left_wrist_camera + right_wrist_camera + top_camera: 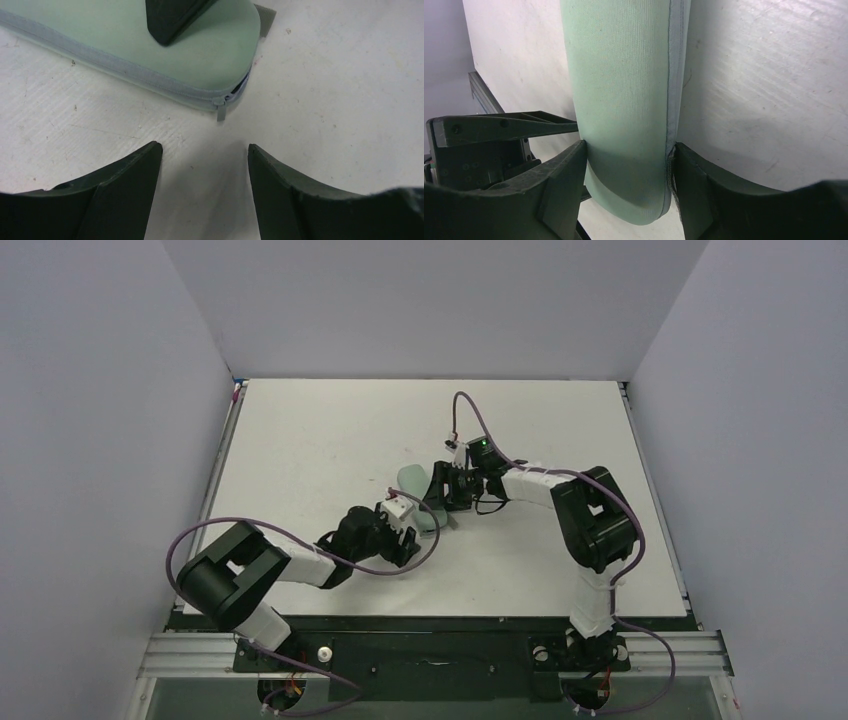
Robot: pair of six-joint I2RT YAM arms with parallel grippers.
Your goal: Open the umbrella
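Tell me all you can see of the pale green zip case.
The pale green zip case is an oblong soft pouch of knitted-looking fabric with rounded corners and a grey zip along its edge, its pull tab at one corner. It lies flat on the white table. The right gripper clamps it across its width; the left gripper stands open beside it, not touching.

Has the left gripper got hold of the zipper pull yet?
No, the left gripper has its fingers apart over bare table, short of the zipper pull on the green case.

The green case is fine-knit cloth, the right pincer matt black.
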